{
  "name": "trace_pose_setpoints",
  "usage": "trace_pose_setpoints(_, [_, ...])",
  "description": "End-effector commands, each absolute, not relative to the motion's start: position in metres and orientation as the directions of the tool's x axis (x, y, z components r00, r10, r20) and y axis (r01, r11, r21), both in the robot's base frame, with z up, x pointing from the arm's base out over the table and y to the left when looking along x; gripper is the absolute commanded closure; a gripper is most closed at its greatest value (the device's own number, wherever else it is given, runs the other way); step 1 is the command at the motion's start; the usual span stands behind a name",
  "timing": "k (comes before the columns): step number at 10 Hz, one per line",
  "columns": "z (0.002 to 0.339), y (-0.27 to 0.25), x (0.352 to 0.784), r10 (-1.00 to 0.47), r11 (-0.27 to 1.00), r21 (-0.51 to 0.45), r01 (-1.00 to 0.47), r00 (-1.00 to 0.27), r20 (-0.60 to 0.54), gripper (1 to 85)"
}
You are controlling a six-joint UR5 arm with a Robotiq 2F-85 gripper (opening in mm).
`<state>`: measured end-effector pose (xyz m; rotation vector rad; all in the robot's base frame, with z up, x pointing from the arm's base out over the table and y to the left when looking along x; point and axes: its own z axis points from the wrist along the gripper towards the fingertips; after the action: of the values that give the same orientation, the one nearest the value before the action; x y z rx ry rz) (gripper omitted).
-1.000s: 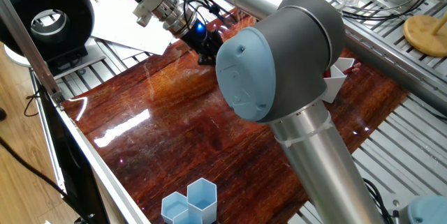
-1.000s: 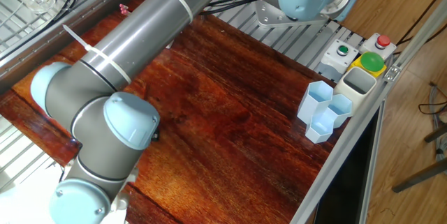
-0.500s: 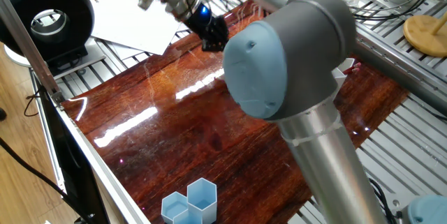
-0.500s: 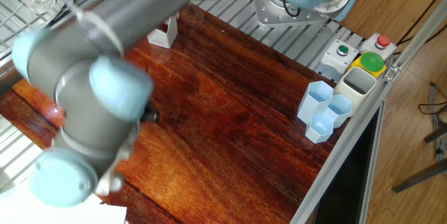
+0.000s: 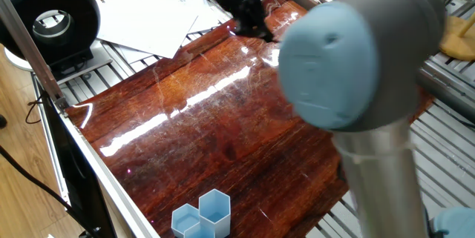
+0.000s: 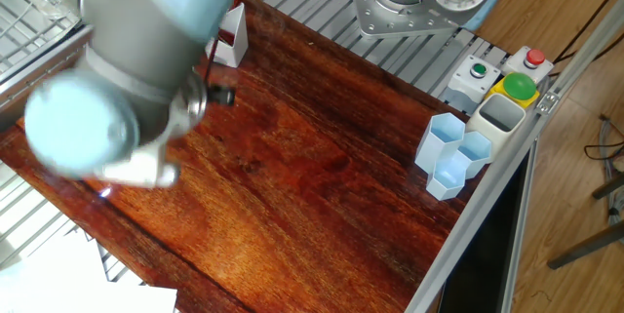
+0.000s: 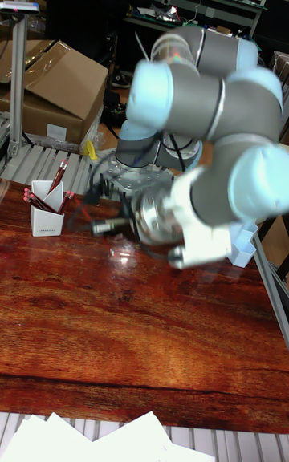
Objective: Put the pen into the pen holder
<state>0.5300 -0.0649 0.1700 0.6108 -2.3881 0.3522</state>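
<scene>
The white pen holder (image 6: 232, 48) stands near the table's far edge, and in the tall fixed view the holder (image 7: 46, 222) has red pens (image 7: 54, 177) sticking out of it. My gripper (image 6: 222, 97), dark and motion-blurred, hovers just beside the holder. A thin red pen (image 6: 210, 55) runs from its fingers up along the holder's left side, and the gripper looks shut on it. In the tall fixed view the gripper (image 7: 98, 227) is right of the holder, with a reddish blurred streak in front of it. In one fixed view the gripper (image 5: 251, 17) shows, but the arm hides the holder.
Light blue hexagonal cups (image 6: 453, 152) stand at the table's near right edge beside a button box (image 6: 499, 77). White paper sheets (image 5: 152, 19) lie off the table's corner. The blurred arm (image 5: 356, 82) covers much of the table's left side. The arm's base (image 6: 409, 1) is at the back.
The arm has lifted the gripper higher over the table. The gripper moved from the corner near the papers toward the pen holder, which the arm hid one second ago.
</scene>
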Motion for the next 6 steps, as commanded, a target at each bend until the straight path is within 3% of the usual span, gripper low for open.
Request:
trace_pose_setpoints(1, [0.177,-0.057,0.518,-0.370,0.869,-0.054,-0.491,-0.719,0.589,84.7])
trace_pose_setpoints(4, [0.159,-0.036,0.536,-0.384,0.890,-0.031,-0.454,-0.784,0.487,84.7])
trace_pose_setpoints(6, [0.155,-0.050,0.556,-0.302,0.905,-0.152,-0.398,-0.850,0.432,84.7])
